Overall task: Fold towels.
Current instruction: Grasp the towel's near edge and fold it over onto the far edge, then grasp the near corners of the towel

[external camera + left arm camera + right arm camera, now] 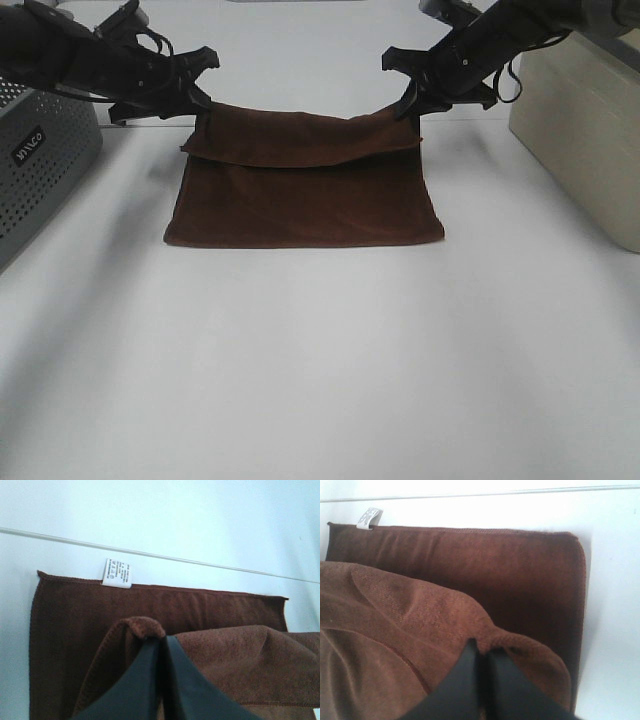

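The dark reddish-brown towel (pixel 300 195) lies on the white table, its near edge lifted and hanging over the flat part. My left gripper (pixel 196 105) is shut on the left end of the towel's lifted edge. My right gripper (pixel 410 103) is shut on the right end of that edge. In the left wrist view the fingers (pixel 145 680) pinch a fold of the towel (pixel 225 655), and the white tag (pixel 117 573) shows at the flat layer's edge. In the right wrist view the fingers (pixel 470 680) pinch the towel (pixel 395 630); the tag (pixel 369 518) shows there too.
A grey perforated basket (pixel 40 165) stands at the left edge of the table. A beige box (pixel 585 125) stands at the right. The white table (pixel 320 360) stretches in front of the towel.
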### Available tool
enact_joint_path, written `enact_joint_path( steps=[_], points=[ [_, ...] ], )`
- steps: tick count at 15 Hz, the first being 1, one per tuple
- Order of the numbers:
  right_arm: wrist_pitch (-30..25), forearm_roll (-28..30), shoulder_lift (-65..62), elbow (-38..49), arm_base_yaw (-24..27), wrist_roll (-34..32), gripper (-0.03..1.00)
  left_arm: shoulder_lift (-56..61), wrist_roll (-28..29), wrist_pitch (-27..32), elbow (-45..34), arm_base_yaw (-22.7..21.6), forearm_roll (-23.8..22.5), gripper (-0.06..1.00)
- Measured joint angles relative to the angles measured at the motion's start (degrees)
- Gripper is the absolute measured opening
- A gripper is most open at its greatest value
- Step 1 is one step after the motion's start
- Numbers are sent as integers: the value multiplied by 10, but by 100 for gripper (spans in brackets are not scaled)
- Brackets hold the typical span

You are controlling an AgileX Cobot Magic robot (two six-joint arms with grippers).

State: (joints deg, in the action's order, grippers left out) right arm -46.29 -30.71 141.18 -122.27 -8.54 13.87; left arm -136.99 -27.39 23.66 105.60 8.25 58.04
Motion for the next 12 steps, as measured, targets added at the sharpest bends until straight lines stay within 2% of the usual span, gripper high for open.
enact_joint_path(
  steps=[1,2,3,4,6,7,8,9,10,12],
  points=[
    [14,3,11,-6,0,0,0,-13,-3,-8,8,0,-1,6],
    [28,5,19,-7,0,1,0,-19,-5,-17,11,0,-1,15],
    [36,6,23,-7,0,1,4,-22,-14,-28,11,0,-1,29],
    [42,6,23,-7,0,1,16,-23,-25,-32,12,0,-1,49],
    [44,6,22,-9,0,1,51,-22,-48,-34,14,0,-1,79],
    [37,6,21,-9,0,1,66,-22,-54,-26,14,0,-2,85],
    [16,6,21,-9,0,1,76,-19,-56,-11,14,0,-15,87],
    [-30,7,20,-9,0,1,81,-9,-57,10,14,0,-52,88],
    [-61,7,18,-9,0,1,82,1,-57,27,14,0,-77,88],
    [-134,13,11,-9,0,-2,83,15,-40,82,14,-5,-93,89]
  ],
)
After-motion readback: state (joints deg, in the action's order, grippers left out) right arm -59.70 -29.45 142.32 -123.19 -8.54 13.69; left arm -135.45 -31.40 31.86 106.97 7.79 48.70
